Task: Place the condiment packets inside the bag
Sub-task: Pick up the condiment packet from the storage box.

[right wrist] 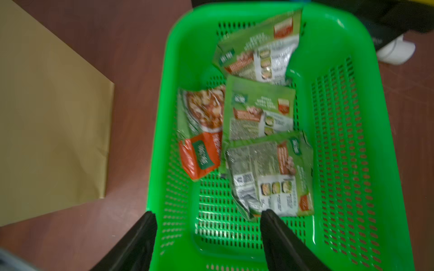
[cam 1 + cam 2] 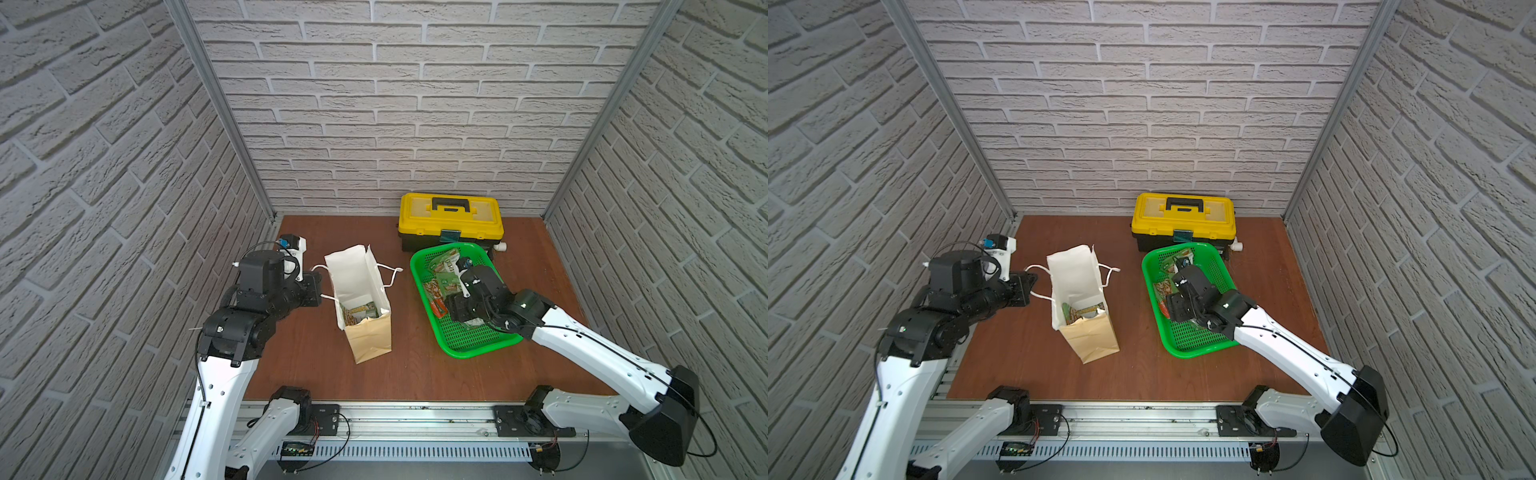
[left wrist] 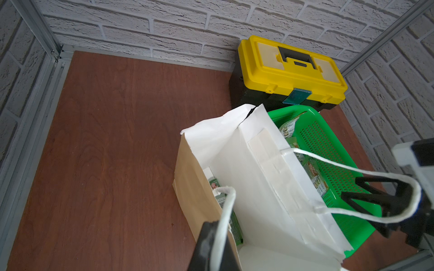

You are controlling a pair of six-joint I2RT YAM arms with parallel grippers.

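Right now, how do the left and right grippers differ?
The left gripper is shut on a cord handle of the bag; the right gripper is open, holding nothing. The left sits beside the bag; the right hovers over the green basket of condiment packets. Both have black fingers.

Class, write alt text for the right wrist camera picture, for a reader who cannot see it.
A green basket holds several flat packets, mostly green, one red-orange packet. The right gripper hangs open above it, holding nothing; a tan paper bag stands beside the basket.
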